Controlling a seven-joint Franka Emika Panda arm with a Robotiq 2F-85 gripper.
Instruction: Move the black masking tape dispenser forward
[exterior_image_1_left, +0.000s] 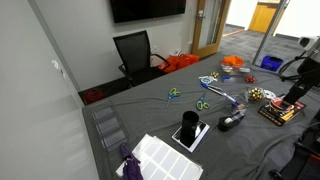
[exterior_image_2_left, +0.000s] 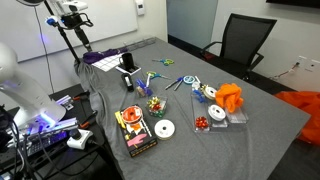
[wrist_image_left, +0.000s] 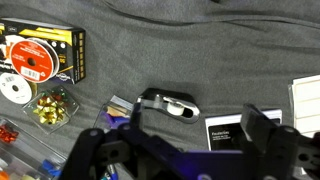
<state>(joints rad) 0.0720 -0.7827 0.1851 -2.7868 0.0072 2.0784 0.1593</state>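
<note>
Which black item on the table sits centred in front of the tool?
The low, elongated black masking tape dispenser, centred ahead of the open tool in the wrist view. The upright boxy holder stands off-centre; the flat tray lies farther away.

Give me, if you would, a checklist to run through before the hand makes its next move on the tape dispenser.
1. Is the hand open: ok, its fingers are spread wide with nothing between them.
2. Is the black masking tape dispenser in the wrist view: ok, it lies on the grey cloth.
3. Is the dispenser centred between the fingers: ok, roughly.
4. Is there room beside it: ok, the upright black holder stands clear of it.
5. Is the hand's height above the dispenser known: ok, it is well above it.
</note>
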